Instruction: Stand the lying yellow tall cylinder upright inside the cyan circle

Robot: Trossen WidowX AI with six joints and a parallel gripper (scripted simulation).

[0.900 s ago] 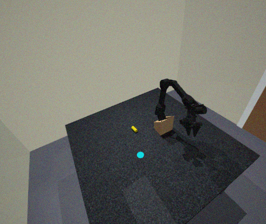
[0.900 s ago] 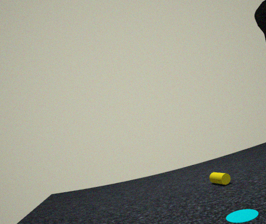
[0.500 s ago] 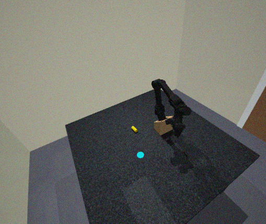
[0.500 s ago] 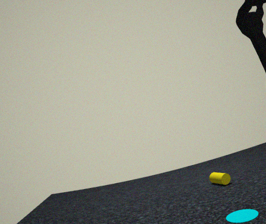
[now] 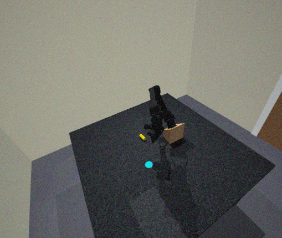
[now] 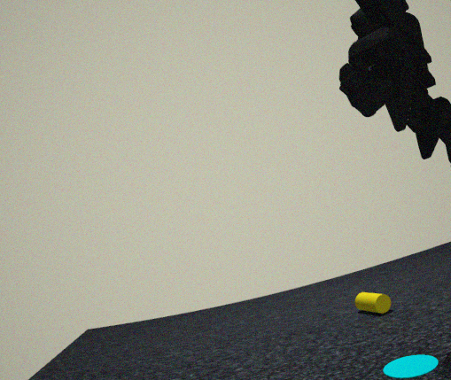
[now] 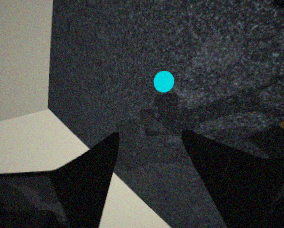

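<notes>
The yellow cylinder lies on its side on the dark table, apart from the cyan circle, which sits nearer the exterior camera; in the top view the cylinder rests just beside the arm's lower end and the circle lies well in front of it. The gripper hangs above the table with its jaws partly open and nothing between them; the wrist view shows only bare table and the circle between the two dark fingers. The cylinder appears to be a short, rigid, smooth solid, probably light; its round wall would likely roll if nudged from the side and could slip under a shallow pinch. A sound hold would probably be across the curved wall near mid-length, jaws square to the long axis, so that turning the wrist brings one flat end down. The present jaw gap looks wide enough, though this cannot be confirmed. Hidden or unclear: the cylinder is absent from the wrist view; in the exterior view the arm's lower part is cut off at the right edge, though the fingertips are seen there; in the top view the gripper merges with the black arm and its shadow. The tan box beside the arm hides part of the base, and its contents, if any, cannot be made out.
</notes>
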